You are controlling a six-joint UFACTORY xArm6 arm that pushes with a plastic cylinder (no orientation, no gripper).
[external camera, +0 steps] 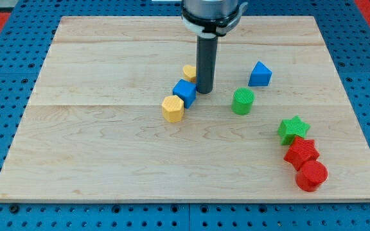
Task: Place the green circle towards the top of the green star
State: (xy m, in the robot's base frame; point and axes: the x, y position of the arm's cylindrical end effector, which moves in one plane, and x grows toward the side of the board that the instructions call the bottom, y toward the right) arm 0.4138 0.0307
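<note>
The green circle [242,101], a short green cylinder, stands right of the board's middle. The green star [293,129] lies further toward the view's right and lower down, apart from the circle. My tip [203,91] rests on the board to the left of the green circle, with a gap between them, and right beside a blue cube [185,92].
A yellow hexagon [172,108] touches the blue cube at its lower left. A yellow block [189,72] sits partly behind my rod. A blue block [259,74] lies above the green circle. A red star [300,153] and a red cylinder [311,175] sit just below the green star.
</note>
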